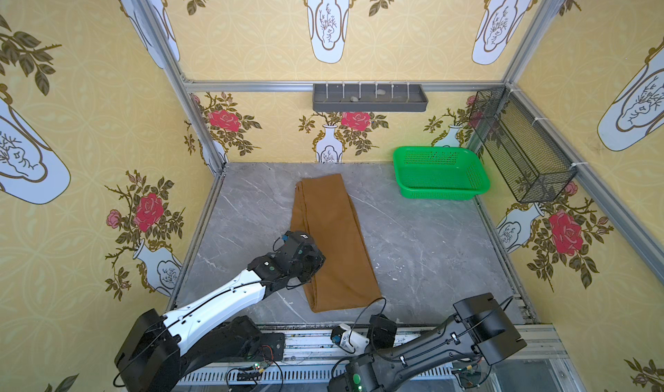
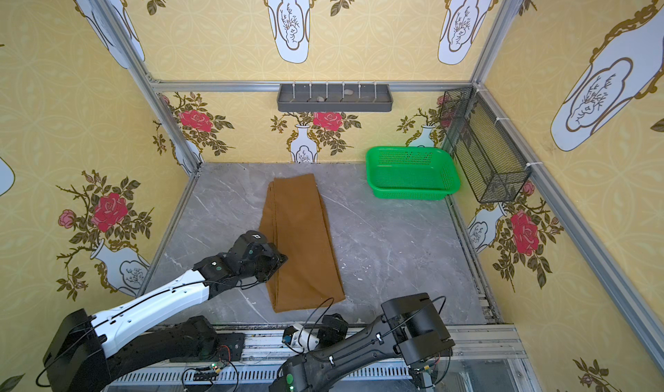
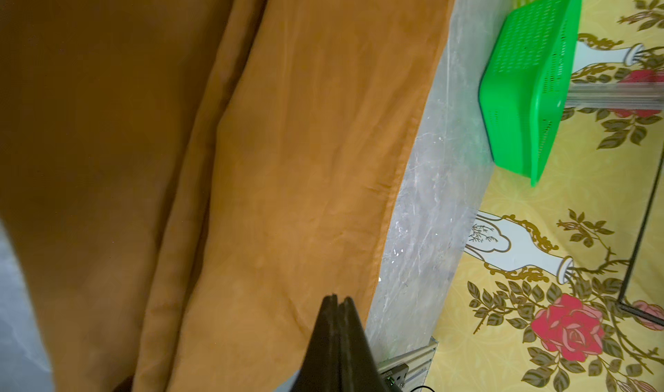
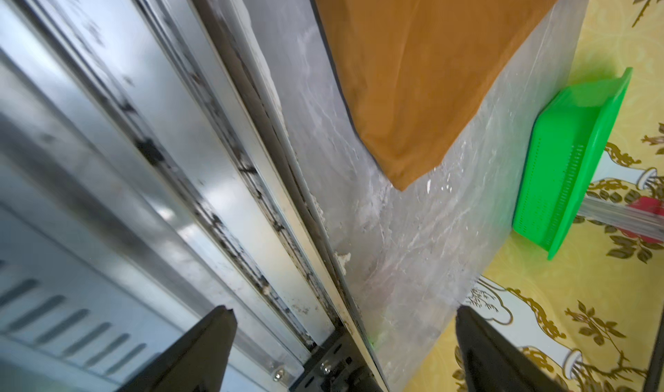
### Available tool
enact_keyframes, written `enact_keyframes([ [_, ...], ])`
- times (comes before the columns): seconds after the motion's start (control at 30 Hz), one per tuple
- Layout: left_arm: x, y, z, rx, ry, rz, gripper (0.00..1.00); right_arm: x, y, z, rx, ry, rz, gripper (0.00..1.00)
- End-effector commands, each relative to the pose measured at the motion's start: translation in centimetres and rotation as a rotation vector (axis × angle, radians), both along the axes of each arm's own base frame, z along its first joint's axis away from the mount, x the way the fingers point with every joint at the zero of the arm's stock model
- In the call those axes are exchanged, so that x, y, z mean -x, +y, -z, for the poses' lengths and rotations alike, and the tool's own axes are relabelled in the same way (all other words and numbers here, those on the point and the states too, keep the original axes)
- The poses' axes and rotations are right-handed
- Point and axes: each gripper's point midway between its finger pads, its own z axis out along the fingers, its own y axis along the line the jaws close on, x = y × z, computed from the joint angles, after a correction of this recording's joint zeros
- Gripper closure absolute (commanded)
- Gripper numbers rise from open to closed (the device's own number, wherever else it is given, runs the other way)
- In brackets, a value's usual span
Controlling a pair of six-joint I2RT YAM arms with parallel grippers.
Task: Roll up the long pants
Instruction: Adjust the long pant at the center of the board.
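Observation:
The long pants [image 1: 334, 243] [image 2: 300, 243] lie on the grey marble table [image 1: 431, 250], folded lengthwise into one ochre-brown strip that runs from the back centre to the front edge. No waistband, button or drawstring shows. My left gripper [image 3: 337, 297] is shut with nothing seen between its fingers. It hangs over the strip's left edge, about two thirds of the way toward the front [image 1: 310, 264]. My right gripper [image 4: 345, 311] is open and empty over the metal front rail, just short of the pants' near right corner [image 4: 402, 178].
A green plastic basket [image 1: 440, 176] stands at the back right of the table. A black wire basket [image 1: 521, 146] hangs on the right wall and a grey shelf [image 1: 370, 97] on the back wall. Walls enclose three sides.

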Motion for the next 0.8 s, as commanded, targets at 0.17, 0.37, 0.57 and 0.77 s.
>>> enact_keyframes([
  [0.17, 2.9, -1.9, 4.4, -0.128, 0.206, 0.005, 1.00, 0.6, 4.4, 3.5, -0.027, 0.080, -0.152, 0.02],
  [0.37, 6.3, 2.7, 9.5, -0.159, 0.292, -0.109, 1.00, -0.8, 5.4, 5.3, -0.008, 0.034, -0.202, 0.03],
  [0.57, 10.1, 7.8, 12.3, -0.185, 0.368, -0.194, 1.00, -4.5, 5.7, 5.5, -0.011, -0.109, -0.222, 0.03],
  [0.77, 10.2, 10.5, 10.7, -0.236, 0.318, -0.256, 1.00, -4.4, 6.6, 3.0, -0.064, -0.118, -0.224, 0.02],
])
